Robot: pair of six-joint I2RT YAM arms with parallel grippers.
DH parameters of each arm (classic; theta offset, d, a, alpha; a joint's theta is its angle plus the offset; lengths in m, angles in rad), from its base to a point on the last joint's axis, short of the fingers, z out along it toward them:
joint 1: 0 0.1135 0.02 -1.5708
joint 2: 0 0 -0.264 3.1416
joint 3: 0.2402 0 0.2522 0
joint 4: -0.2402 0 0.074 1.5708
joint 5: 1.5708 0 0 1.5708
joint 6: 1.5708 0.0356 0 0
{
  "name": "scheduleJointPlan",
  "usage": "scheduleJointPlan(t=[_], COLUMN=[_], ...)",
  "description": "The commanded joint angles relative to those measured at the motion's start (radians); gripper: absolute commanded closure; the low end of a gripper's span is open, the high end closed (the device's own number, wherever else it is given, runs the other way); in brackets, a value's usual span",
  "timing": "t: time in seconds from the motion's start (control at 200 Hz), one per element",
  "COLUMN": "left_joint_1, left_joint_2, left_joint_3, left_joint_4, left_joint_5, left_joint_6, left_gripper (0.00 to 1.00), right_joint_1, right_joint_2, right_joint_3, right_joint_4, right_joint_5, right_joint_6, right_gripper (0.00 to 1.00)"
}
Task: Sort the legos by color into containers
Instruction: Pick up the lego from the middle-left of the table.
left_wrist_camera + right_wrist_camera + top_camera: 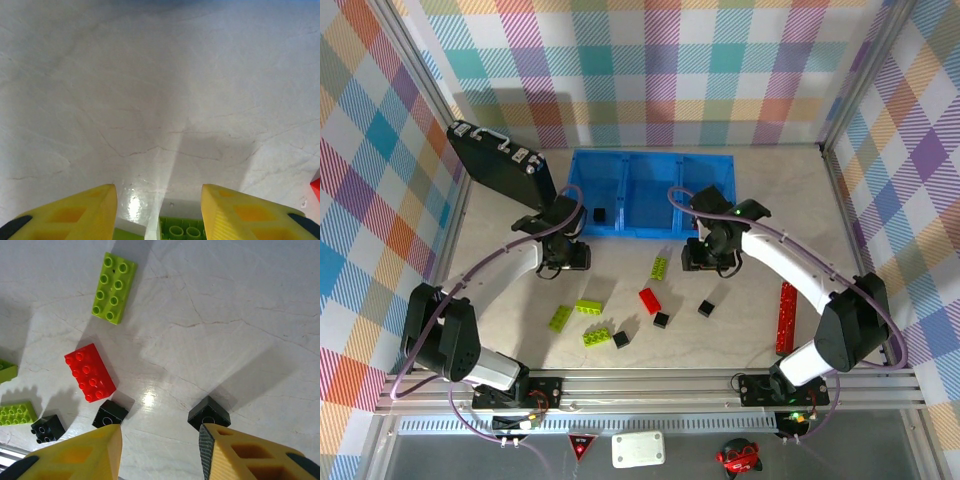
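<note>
The blue bin [650, 160] stands at the back with three compartments; one black cube [600, 214] lies in the left one. Loose on the table are lime-green bricks [660, 267] [588, 307] [560, 318] [597, 336], a red brick [649, 300] and black cubes [661, 320] [621, 340] [706, 308]. My left gripper [568, 257] [159, 192] hangs open over bare table, a green brick [181, 230] just under its base. My right gripper [708, 257] [160, 430] is open and empty; a black cube [209, 412] sits by its right fingertip, another [110, 415] by its left. The red brick [90, 372] and a green brick [114, 287] lie further out.
A black case with metal latches [500, 165] leans at the back left beside the bin. A long red stick [786, 317] lies at the front right. Checked walls close the table on three sides.
</note>
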Motion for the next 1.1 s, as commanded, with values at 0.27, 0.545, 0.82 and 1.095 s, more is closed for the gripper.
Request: scheduleJointPlan(t=[0.27, 0.545, 0.82, 1.095], left_joint_1=[-0.025, -0.129, -0.213, -0.224], left_joint_2=[-0.085, -0.103, -0.089, -0.052], left_joint_3=[-0.121, -0.188, -0.196, -0.220], left_joint_4=[-0.010, -0.010, -0.017, 0.016], left_joint_5=[0.031, 0.029, -0.012, 0.014], left_joint_6=[-0.094, -0.177, -0.230, -0.228], left_gripper=[0.52, 0.49, 0.25, 0.15], right_joint_1=[0.011, 0.015, 0.019, 0.024], right_joint_2=[-0.025, -0.017, -0.012, 0.000], right_joint_3=[-0.093, -0.099, -0.096, -0.092], right_joint_4=[0.053, 0.061, 0.060, 0.056], right_joint_5=[-0.028, -0.031, -0.031, -0.028], right_joint_6=[0.031, 0.034, 0.036, 0.034], right_gripper=[0.54, 0.54, 0.54, 0.54])
